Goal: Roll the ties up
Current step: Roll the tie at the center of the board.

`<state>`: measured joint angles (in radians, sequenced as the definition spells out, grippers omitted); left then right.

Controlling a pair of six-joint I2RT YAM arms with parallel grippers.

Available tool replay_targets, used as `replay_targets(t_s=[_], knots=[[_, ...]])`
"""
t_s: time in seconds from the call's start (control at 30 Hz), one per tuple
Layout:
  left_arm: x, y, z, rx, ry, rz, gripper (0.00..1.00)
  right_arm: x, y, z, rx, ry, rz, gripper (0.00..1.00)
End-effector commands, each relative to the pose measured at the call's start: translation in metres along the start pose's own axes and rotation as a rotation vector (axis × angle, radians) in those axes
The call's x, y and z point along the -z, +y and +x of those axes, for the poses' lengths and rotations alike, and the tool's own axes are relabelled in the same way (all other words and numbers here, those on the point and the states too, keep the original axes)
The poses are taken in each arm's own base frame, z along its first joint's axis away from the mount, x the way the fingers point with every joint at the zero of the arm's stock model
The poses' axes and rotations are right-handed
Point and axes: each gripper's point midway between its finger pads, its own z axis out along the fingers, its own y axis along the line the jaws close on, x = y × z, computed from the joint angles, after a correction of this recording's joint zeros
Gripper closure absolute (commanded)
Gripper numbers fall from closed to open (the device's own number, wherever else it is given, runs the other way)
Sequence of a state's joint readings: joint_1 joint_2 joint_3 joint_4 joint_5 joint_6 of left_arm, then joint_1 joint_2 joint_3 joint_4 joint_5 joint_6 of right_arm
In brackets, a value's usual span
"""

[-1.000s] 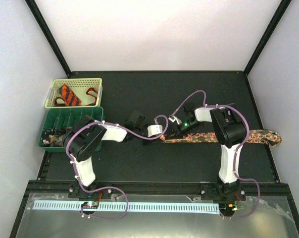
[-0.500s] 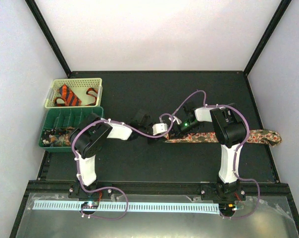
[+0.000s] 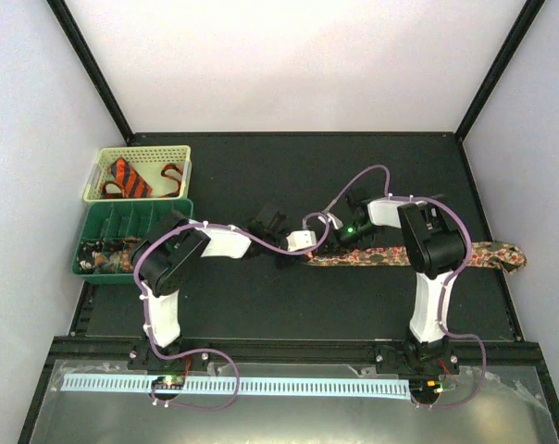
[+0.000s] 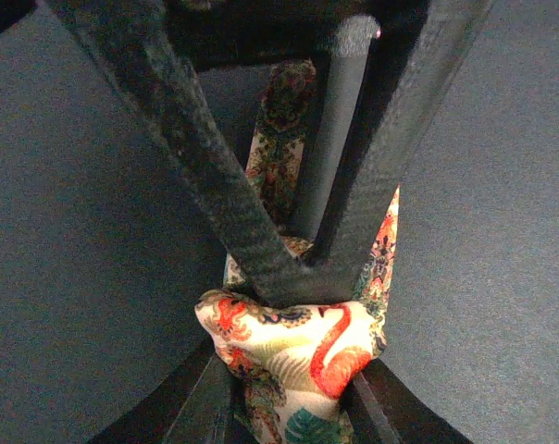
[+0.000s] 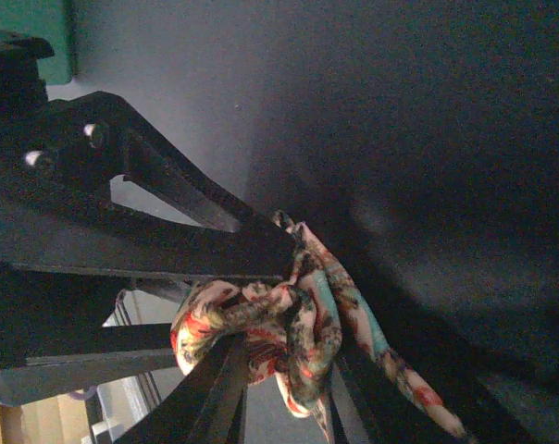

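The brown-green-red speckled tie [image 3: 400,255] lies as a long strip across the table, its far end at the right edge. Its left end is bunched up where both grippers meet. My left gripper [image 3: 309,253] is shut on this bunched end [image 4: 298,351]. My right gripper [image 3: 324,248] is shut on the same bunch [image 5: 279,342], fingertip to fingertip with the left one. In the left wrist view the right gripper's black fingers [image 4: 354,213] form a V over the fabric. The orange tie with black stripes [image 3: 130,178] lies in the pale basket.
A pale yellow basket [image 3: 173,153] stands at the back left, with a green divided tray [image 3: 141,222] just in front of it holding small items. Purple cables [image 3: 261,248] loop over both arms. Black frame posts rise at the back corners.
My left arm has reached further right, closing in on the right gripper at the tie's left end. The right arm and the tie strip have barely moved.
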<state>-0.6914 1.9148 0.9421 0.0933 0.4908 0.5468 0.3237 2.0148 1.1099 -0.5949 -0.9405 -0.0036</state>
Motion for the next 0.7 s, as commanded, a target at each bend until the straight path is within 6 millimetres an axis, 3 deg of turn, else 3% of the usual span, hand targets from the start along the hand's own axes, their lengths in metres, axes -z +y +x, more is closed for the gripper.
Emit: replay_targets(t_s=[0.0,0.23,0.37,0.47,0.67], knots=[[-0.005,0.002,0.043,0.012,0.176,-0.044,0.70,0.014,-0.004,0.003,0.030,-0.017,0.065,0.70],[-0.005,0.004,0.043,0.018,0.182,-0.058,0.70,0.019,0.000,0.014,0.032,-0.004,0.071,0.68],[-0.003,0.003,0.037,0.023,0.157,-0.056,0.69,0.011,-0.011,0.013,0.009,-0.009,0.077,0.81],[0.000,-0.001,0.027,0.024,0.113,-0.038,0.66,0.003,-0.014,0.011,0.006,0.007,0.070,0.89],[0.007,-0.004,-0.007,0.026,-0.009,-0.011,0.61,-0.005,-0.016,0.006,-0.003,0.017,0.063,0.93]])
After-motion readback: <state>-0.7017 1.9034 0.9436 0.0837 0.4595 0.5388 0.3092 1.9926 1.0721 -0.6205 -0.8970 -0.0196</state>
